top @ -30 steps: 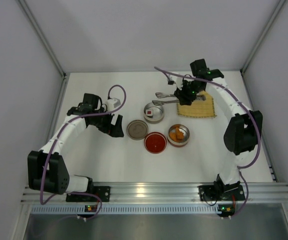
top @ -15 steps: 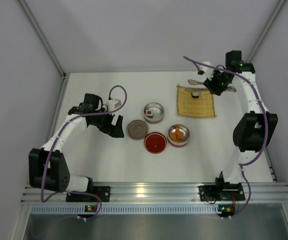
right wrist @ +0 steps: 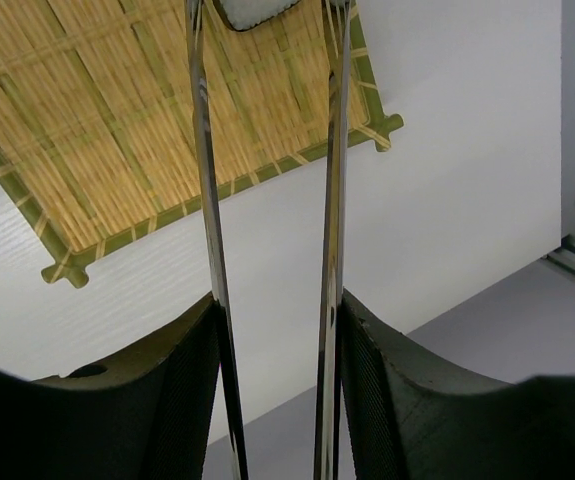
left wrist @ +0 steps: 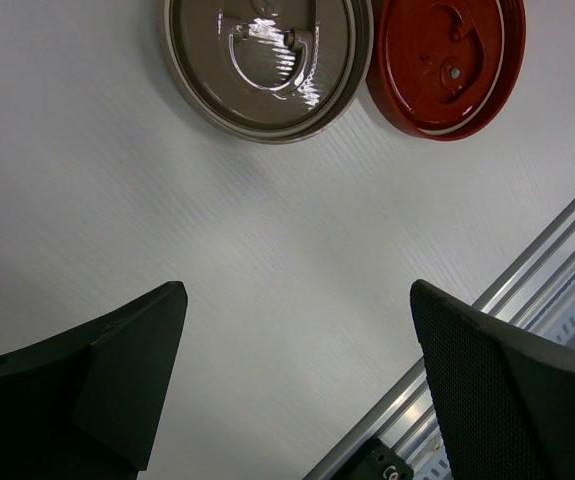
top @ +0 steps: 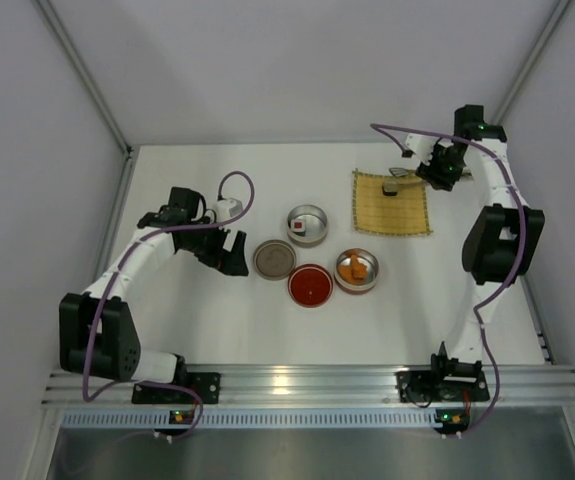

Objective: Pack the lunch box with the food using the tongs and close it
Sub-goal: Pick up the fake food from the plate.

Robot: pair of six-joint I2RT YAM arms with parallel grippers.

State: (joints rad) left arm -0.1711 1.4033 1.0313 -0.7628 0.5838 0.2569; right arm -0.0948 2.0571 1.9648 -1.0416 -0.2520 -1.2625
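My right gripper (top: 430,171) (right wrist: 275,312) is shut on the silver tongs (right wrist: 207,200), one arm against each finger. The tongs reach over the yellow mat (top: 392,203) (right wrist: 137,120), and a white sushi roll (top: 390,188) (right wrist: 257,8) sits between their arms near the tips. The lunch box stands open as two round steel bowls. The far bowl (top: 307,213) holds a sushi roll (top: 296,228), and the near bowl (top: 356,285) holds orange fried pieces (top: 354,266). My left gripper (top: 230,251) (left wrist: 297,300) hangs open over bare table, left of the lids.
A grey-brown lid (top: 274,259) (left wrist: 265,60) and a red lid (top: 310,285) (left wrist: 447,60) lie flat side by side in front of the bowls. The right wall post stands close behind my right arm. The aluminium rail (left wrist: 527,260) runs along the near edge.
My right arm has swung with the tongs from above the far steel bowl to the mat's far right side, tips now at the sushi roll there. The left arm has not moved.
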